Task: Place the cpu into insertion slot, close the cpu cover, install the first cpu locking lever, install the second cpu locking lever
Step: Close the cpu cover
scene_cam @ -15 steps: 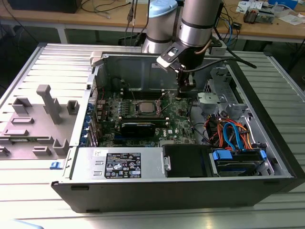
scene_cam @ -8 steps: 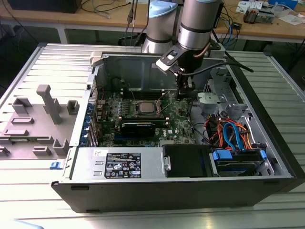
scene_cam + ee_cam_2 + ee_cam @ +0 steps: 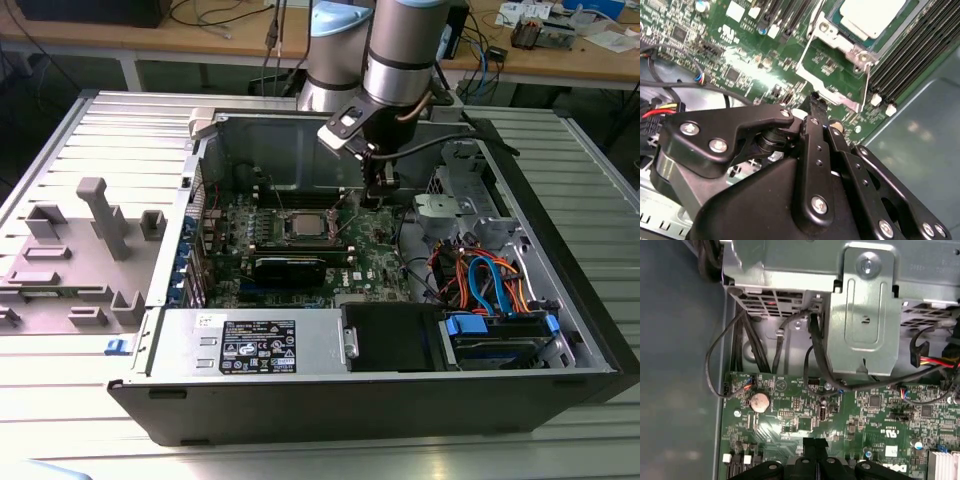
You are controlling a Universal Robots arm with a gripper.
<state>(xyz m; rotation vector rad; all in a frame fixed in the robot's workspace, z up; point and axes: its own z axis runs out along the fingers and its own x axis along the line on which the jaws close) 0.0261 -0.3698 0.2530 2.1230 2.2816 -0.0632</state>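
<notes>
An open computer case point(image 3: 380, 410) is laid on its side on a ribbed metal worktop point(image 3: 560, 440), with the green circuit board point(image 3: 380, 255) exposed inside. The robot arm point(image 3: 400, 50) is lowered into the case from the far side. The gripper point(image 3: 378, 190) is held just above the board, near the insertion slot point(image 3: 283, 230) on the side toward the exterior view's right.

In both wrist views the gripper point(image 3: 815, 99) point(image 3: 815, 444) is seen with its black fingers drawn together, and nothing can be made out between them.

The cpu point(image 3: 871, 15), with its dull silver top, is seated in the insertion slot. The cpu cover point(image 3: 832, 32) stands open beside it as a silver frame. A thin wire lever point(image 3: 868, 82) is seen along the cover's edge, near the gripper tip; whether it is latched, or touched by the gripper, cannot be told. Long black memory slots point(image 3: 912, 55) are lined up beside the socket.

A round coin battery point(image 3: 760, 401) is mounted on the board, below a grey metal drive cage point(image 3: 865, 315). Orange and blue cables point(image 3: 485, 280) are bundled toward the exterior view's right. Grey plastic fixtures point(image 3: 100, 215) are set on the worktop at the exterior view's left.
</notes>
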